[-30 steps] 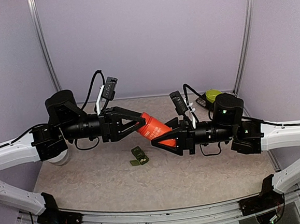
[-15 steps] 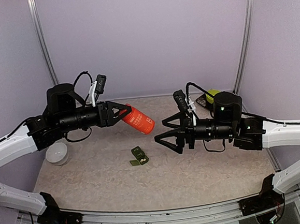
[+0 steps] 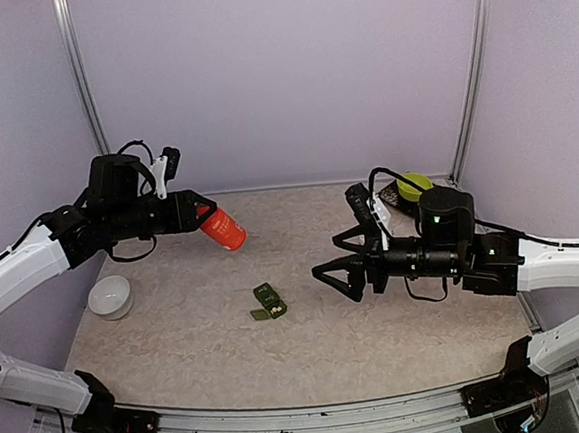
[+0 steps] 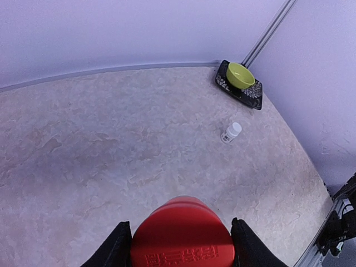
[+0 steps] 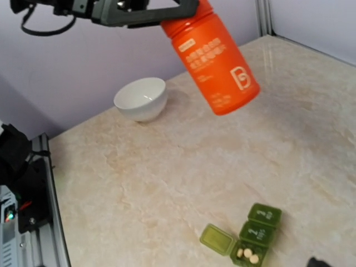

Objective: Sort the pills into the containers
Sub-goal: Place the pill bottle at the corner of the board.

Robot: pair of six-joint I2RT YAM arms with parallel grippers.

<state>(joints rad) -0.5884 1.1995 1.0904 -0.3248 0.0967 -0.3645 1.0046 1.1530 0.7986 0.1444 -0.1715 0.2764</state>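
My left gripper (image 3: 206, 221) is shut on the cap end of an orange-red pill bottle (image 3: 223, 230), holding it tilted above the table at the back left. In the left wrist view the bottle (image 4: 182, 233) fills the gap between both fingers of that gripper (image 4: 178, 247). The containers (image 3: 268, 301), a dark green strip, lie on the table's middle. One end compartment stands open with its lid (image 5: 217, 239) flat and three pale pills (image 5: 247, 255) inside; the other two lids are down. My right gripper (image 3: 329, 257) hangs open and empty, right of the strip and apart from the bottle (image 5: 214, 61).
A white bowl (image 3: 109, 296) sits at the left edge, also seen as the bowl (image 5: 142, 98) from the right wrist. A yellow-green bowl (image 4: 240, 75) rests on a black tray (image 4: 249, 95) in the back right corner. A small white bottle (image 4: 231, 132) stands near it.
My right gripper let go of the bottle, opened wide and drew back to the right. My left arm carried the bottle away to the back left.
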